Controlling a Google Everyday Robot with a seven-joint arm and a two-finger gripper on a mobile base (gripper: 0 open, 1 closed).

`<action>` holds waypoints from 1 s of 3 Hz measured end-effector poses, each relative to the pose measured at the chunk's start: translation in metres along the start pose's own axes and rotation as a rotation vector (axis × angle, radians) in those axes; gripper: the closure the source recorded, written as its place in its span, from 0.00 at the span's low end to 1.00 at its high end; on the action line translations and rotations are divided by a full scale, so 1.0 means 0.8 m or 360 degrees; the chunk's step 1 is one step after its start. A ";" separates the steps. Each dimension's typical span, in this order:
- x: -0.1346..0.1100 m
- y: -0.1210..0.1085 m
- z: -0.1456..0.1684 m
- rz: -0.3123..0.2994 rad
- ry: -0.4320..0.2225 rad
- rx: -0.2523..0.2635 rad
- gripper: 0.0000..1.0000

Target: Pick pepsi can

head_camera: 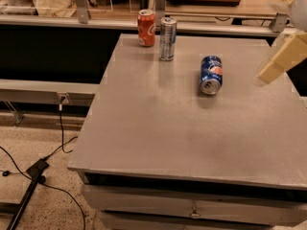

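"Blue pepsi can (211, 74): where is it, and how do I take it?"

"It lies on its side on the tabletop (158, 128), silver end toward you. Your tool (279, 61) hangs to its right, well apart; it is released, wide open. Close across the barrel, not the ends, or it may roll."

"Count?"

"One pepsi can, one orange-red can (147, 28), one slim silver can (168, 38); those two stand upright behind it."

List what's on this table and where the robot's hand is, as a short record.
target: blue pepsi can with red-and-white logo, lying on its side, right of centre on the grey table
other cans: orange-red can and slim silver can, upright near the far edge
gripper: cream-coloured gripper at the right edge, apart from the pepsi can
task state: not yet picked
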State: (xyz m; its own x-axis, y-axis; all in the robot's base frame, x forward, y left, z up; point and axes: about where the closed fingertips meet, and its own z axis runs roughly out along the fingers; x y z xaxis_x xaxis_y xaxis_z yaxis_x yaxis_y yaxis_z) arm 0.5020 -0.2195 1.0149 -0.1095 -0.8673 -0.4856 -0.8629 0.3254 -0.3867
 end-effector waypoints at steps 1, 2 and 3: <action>-0.009 -0.053 0.019 0.0079 -0.0098 0.0063 0.00; -0.015 -0.058 0.022 0.0165 -0.0112 0.0063 0.00; -0.014 -0.056 0.032 0.0210 -0.0121 0.0103 0.00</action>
State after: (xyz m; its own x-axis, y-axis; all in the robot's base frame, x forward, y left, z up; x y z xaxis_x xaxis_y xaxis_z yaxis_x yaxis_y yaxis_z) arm 0.5543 -0.2147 1.0179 -0.1798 -0.7854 -0.5923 -0.8098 0.4600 -0.3642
